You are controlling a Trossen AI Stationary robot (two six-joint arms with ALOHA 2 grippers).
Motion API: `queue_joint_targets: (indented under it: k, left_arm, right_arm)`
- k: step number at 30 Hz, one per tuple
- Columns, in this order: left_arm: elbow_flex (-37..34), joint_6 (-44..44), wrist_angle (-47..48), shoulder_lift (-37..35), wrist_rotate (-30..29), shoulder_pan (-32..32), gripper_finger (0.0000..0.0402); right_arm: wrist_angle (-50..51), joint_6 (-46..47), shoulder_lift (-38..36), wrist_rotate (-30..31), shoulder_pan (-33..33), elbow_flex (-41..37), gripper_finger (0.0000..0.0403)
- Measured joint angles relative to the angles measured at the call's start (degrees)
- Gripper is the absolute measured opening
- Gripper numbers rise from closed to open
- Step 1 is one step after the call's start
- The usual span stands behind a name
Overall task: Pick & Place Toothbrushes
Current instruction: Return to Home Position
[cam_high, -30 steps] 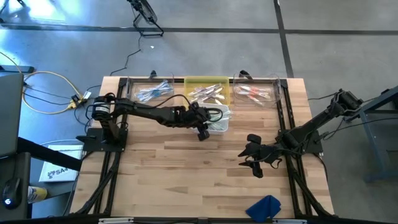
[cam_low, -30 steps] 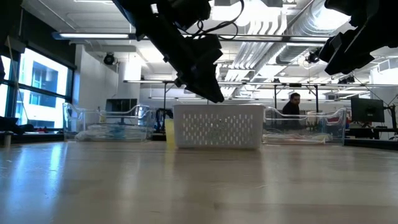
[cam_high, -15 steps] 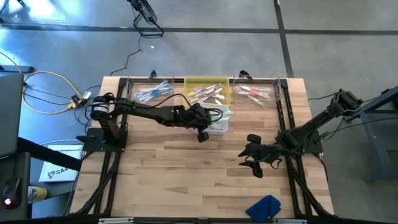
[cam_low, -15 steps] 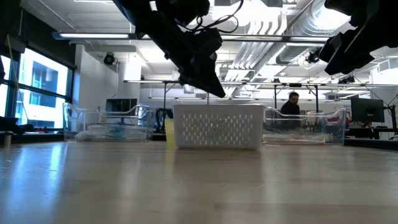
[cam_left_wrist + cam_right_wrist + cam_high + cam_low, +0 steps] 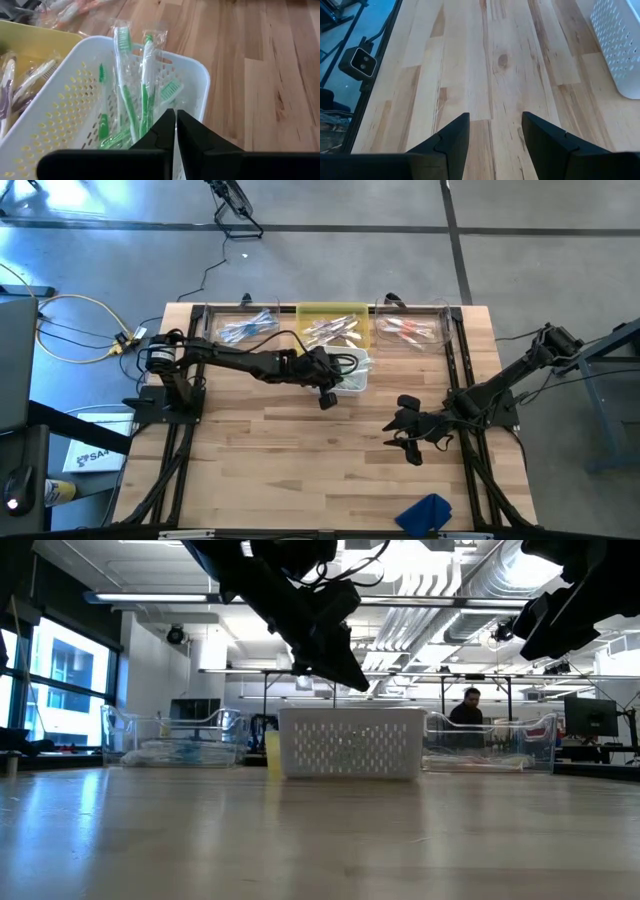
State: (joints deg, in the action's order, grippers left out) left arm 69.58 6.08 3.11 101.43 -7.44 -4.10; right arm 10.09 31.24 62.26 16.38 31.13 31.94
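The wooden table [image 5: 300, 470] is under a big hall with bright ceiling lamps, and far behind it a person [image 5: 470, 708] is at a desk. At the far edge of the table stand a clear bin [image 5: 245, 328], a yellow bin [image 5: 333, 313] and a second clear bin [image 5: 412, 330], each with wrapped toothbrushes [image 5: 330, 330] inside. Just in front of the yellow one is the white bin [image 5: 356, 381].

My left gripper [image 5: 326, 398] hangs over the near rim of this white bin, a little above it. Its two fingers are pressed together and nothing is between them. Below it, inside the white bin, lie the green toothbrushes [image 5: 125, 100] in their clear wrappers, some leaning against the wall.

My right gripper [image 5: 401, 442] waits over bare wood on the right half of the table, well apart from the bins. Its fingers are spread and they grasp nothing. A blue cloth [image 5: 425, 512] lies at the near edge.
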Motion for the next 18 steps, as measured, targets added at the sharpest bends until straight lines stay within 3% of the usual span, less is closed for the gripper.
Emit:
queue_joint_targets:
  k: [11,14,18]
  left_arm:
    - [0.0,-3.3,-0.2,0.0,-1.0,0.0,0.0017]
    - [0.0,-7.3,-0.5,0.0,-2.2,1.2,0.0017]
    - [0.0,-15.9,-5.6,-0.5,-3.8,5.6,0.0017]
  right_arm:
    - [0.0,-0.7,0.0,0.1,0.0,0.0,0.0174]
    - [0.0,-3.5,0.0,0.3,0.0,0.0,0.0174]
    - [-1.0,-0.2,0.0,0.4,-0.2,0.0,0.0174]
